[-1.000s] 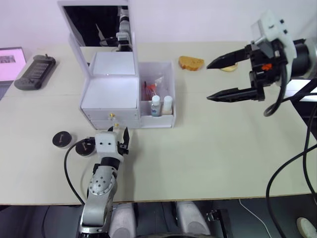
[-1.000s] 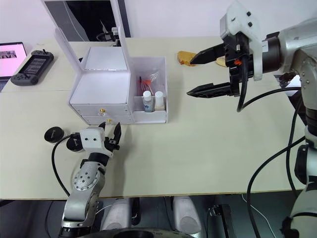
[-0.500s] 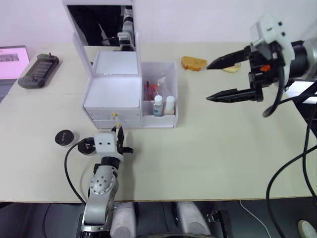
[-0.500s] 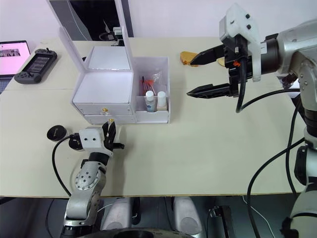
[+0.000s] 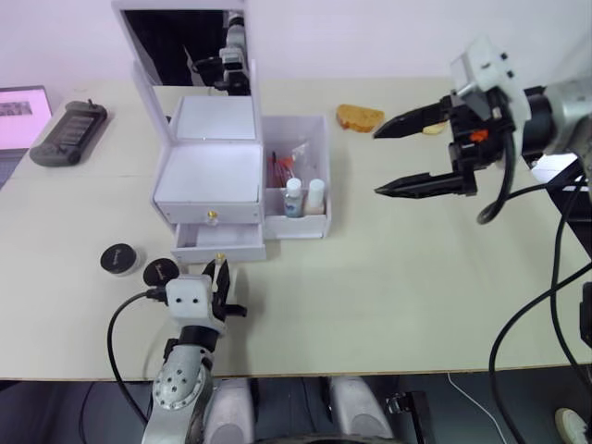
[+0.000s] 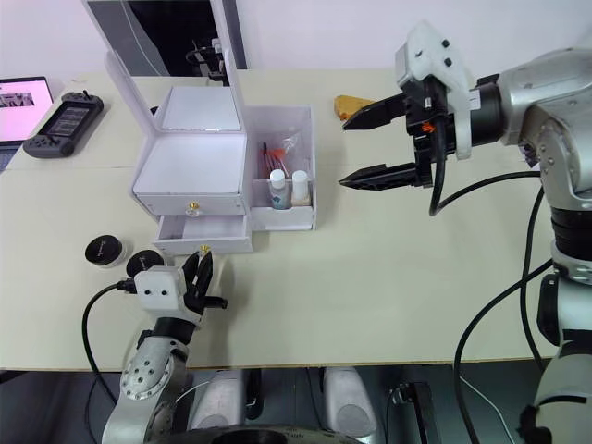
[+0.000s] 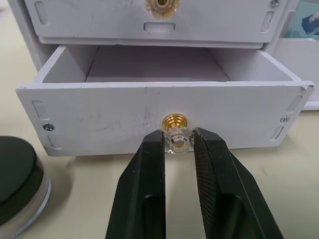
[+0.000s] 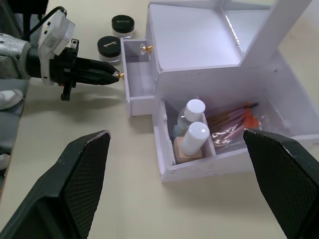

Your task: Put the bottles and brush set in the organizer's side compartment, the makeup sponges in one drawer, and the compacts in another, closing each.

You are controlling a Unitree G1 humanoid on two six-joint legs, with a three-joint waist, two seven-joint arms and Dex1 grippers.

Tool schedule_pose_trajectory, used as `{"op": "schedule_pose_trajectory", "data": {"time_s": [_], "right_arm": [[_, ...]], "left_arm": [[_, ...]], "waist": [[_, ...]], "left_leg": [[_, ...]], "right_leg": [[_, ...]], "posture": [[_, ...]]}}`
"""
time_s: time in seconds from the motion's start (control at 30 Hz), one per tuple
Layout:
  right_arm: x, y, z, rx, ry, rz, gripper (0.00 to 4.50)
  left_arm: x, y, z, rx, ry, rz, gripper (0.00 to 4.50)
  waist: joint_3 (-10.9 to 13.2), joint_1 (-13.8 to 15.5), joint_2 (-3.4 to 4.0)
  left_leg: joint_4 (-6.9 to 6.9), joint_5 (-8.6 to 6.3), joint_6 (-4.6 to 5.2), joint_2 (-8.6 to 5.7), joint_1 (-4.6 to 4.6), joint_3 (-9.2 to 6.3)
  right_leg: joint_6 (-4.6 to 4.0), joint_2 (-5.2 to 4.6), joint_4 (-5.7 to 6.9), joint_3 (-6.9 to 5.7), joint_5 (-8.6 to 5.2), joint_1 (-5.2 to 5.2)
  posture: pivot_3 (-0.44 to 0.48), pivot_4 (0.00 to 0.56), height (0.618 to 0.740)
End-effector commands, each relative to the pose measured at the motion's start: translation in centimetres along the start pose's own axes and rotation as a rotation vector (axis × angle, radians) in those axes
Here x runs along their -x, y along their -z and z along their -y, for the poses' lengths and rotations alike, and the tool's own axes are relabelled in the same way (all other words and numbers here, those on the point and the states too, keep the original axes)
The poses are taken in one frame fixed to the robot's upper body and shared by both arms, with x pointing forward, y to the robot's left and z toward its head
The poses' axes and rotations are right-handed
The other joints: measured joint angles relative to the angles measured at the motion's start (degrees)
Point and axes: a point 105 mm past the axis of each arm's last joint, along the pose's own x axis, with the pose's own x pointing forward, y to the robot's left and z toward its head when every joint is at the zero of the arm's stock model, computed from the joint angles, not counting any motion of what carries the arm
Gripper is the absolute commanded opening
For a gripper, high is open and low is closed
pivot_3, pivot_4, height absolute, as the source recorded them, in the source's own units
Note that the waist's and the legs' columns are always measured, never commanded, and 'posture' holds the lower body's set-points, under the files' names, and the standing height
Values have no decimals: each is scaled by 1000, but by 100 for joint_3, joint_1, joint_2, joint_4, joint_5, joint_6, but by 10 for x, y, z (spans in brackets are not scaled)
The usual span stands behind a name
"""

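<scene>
The white organizer (image 5: 208, 176) stands with its mirror lid upright. Its lower drawer (image 5: 219, 242) is pulled out and looks empty inside (image 7: 149, 62); the upper drawer (image 7: 149, 20) is closed. My left gripper (image 7: 178, 142) is shut on the lower drawer's gold knob (image 7: 176, 122). Two bottles (image 5: 293, 196) (image 5: 316, 194) and the brush set (image 5: 282, 166) sit in the side compartment (image 5: 319, 139). Two black compacts (image 5: 118, 259) (image 5: 162, 272) lie on the table left of my left gripper. My right gripper (image 5: 376, 164) hovers open, right of the organizer. The makeup sponges are out of view.
A dark game controller (image 5: 67, 120) and a pink screen (image 5: 18, 104) lie at the table's far left. A brown bread-like piece (image 5: 359, 117) and a pale one (image 5: 430, 129) lie at the back right. Black cables hang on the right.
My left gripper has drawn back toward the table's front edge, pulling the lower drawer out by its knob. The right gripper has drifted slightly left, still open.
</scene>
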Motion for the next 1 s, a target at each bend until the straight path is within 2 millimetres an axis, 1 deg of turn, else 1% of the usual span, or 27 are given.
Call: {"op": "schedule_pose_trajectory", "data": {"time_s": [0.03,0.23,0.4,0.53,0.7,0.87,1.0], "right_arm": [[4,-5,-2,31,2,22,4500],[1,-3,-5,25,-4,44,4500],[2,-1,-5,20,7,55,4500],[4,3,-6,10,12,62,4500],[1,4,-7,6,14,76,4500],[-2,5,-8,1,21,86,4500],[-5,4,-8,0,24,93,4500]], "left_arm": [[10,-9,7,15,28,15,278],[19,-9,6,-1,50,-14,278],[27,-10,4,-9,75,-41,278],[33,-9,-6,-38,80,-60,278],[37,-9,-7,-42,105,-75,278],[40,-9,-11,-56,111,-89,278],[41,-10,-9,-40,134,-102,278]], "waist": [[0,-31,0],[0,-60,0],[0,-57,1],[0,-58,1],[0,-60,1],[0,-58,1],[0,-49,0]], "left_leg": [[0,-2,3,0,-1,1],[-1,-26,44,0,-2,2],[-2,-41,71,0,-3,4],[-1,-43,73,0,-3,5],[3,-43,73,0,-1,5],[7,-42,73,0,1,5],[15,-41,70,0,1,4]], "right_leg": [[1,0,-1,0,0,0],[10,3,-2,1,-5,-2],[17,2,-4,1,-10,-3],[16,1,-6,1,-11,-3],[13,2,-2,1,-13,-3],[12,1,0,2,-12,-1],[11,1,5,2,-11,-1]], "posture": [[0,150,740],[0,150,740],[0,150,740],[0,150,740],[0,150,740],[0,150,740],[0,150,740]]}}
